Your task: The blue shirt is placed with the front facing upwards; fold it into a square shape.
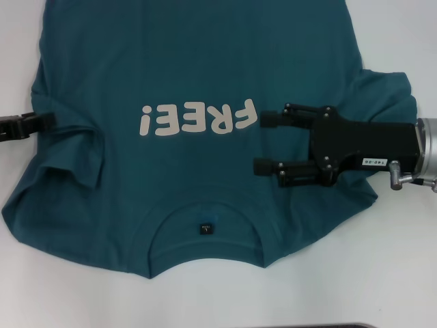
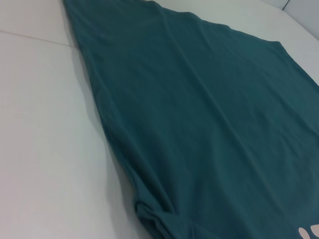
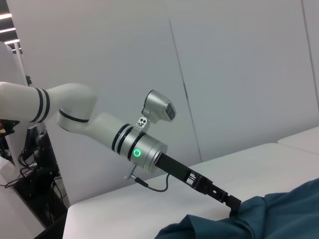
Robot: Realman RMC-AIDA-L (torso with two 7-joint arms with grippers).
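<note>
The blue shirt (image 1: 205, 61) lies spread front-up on the white table, its "FREE!" print (image 1: 198, 118) mid-chest and its neck label (image 1: 206, 229) towards me. My right gripper (image 1: 266, 142) hovers open above the chest just right of the print, nothing between its fingers. At the shirt's left edge my left gripper (image 1: 37, 122) is closing on the cloth by the sleeve. The right wrist view shows that left gripper (image 3: 233, 204) at a raised fold of the blue shirt (image 3: 279, 214). The left wrist view shows only the shirt's body (image 2: 199, 124).
The left sleeve (image 1: 75, 154) is folded and bunched inward over the shirt body. Bare white table (image 1: 382, 287) surrounds the shirt on the near side and both flanks. A seam in the table (image 2: 35, 37) runs beside the shirt's far part.
</note>
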